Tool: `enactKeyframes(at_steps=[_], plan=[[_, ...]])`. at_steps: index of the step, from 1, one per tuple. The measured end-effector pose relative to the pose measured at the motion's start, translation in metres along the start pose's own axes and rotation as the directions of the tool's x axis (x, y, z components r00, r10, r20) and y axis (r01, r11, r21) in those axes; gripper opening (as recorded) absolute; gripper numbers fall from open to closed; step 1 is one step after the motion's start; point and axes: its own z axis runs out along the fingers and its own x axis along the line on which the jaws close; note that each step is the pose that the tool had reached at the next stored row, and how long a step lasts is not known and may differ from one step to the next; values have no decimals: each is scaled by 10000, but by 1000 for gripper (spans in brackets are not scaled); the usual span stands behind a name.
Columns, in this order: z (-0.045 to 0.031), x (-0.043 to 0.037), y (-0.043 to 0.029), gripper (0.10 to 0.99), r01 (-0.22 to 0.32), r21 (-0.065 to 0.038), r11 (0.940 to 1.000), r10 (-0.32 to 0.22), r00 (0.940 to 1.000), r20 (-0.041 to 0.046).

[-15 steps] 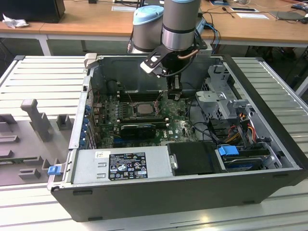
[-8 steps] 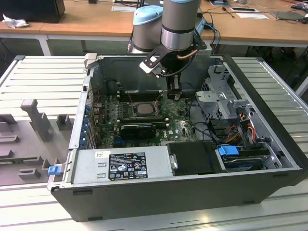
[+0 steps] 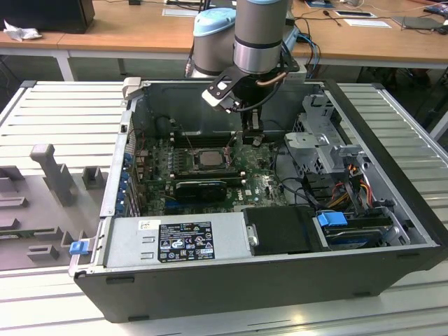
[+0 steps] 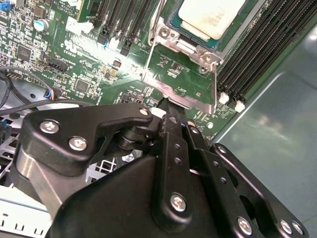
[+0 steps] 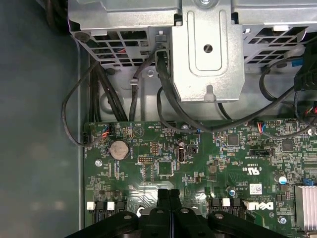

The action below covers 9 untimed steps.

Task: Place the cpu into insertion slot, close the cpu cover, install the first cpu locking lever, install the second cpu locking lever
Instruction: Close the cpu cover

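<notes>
The cpu (image 3: 208, 158) (image 4: 210, 15), a pale square chip, lies flat in the insertion slot (image 3: 208, 166) on the green board. The silvery cpu cover (image 4: 190, 49) is still open, raised off the chip. A thin metal locking lever (image 4: 152, 44) runs along one side of the socket. My gripper (image 3: 253, 137) (image 4: 169, 105) (image 5: 169, 194) stands just to the exterior view's right of the socket. Its black fingers are shut together, with their tips at the silvery plate edge (image 4: 190, 99) of the socket frame. I see nothing held between them.
Black memory slots (image 4: 262, 54) flank the socket. A long black expansion card (image 3: 201, 187) and the grey power supply (image 3: 175, 241) lie nearer the camera. A metal drive cage (image 3: 318, 136) (image 5: 208, 49) with cables (image 5: 168, 99) stands on the exterior view's right.
</notes>
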Motion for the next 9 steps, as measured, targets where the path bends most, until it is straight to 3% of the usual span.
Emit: enactKeyframes(at_steps=[9], plan=[[-5, -3, -87, 106, -1, 0, 10000, 1, 10000, 0]])
